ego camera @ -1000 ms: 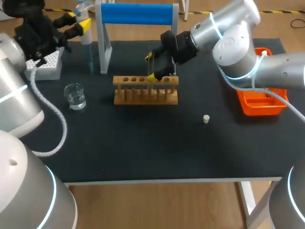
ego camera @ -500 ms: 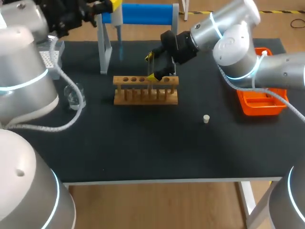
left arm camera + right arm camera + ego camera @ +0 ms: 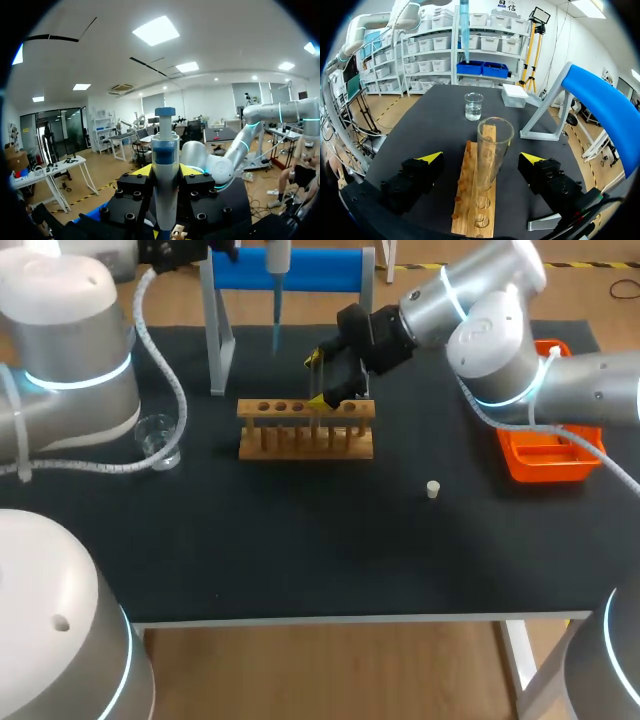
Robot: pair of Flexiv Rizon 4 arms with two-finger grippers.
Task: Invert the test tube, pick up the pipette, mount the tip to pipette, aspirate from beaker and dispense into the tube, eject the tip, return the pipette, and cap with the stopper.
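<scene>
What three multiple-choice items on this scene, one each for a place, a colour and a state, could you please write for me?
1. The stopper lies: A. on the table, right of the rack; B. in a rack hole; C. between a gripper's fingers.
2. The tray at the table's right edge is: A. green; B. white; C. orange.
3. The right gripper, at the test tube, is: A. shut on it; B. open, fingers clear of it; C. shut on nothing.

Answers: 1 A, since the head view shows it alone on the dark surface. 2 C, since its walls are bright orange. 3 B, since the right wrist view shows gaps on both sides of the upright tube.
</scene>
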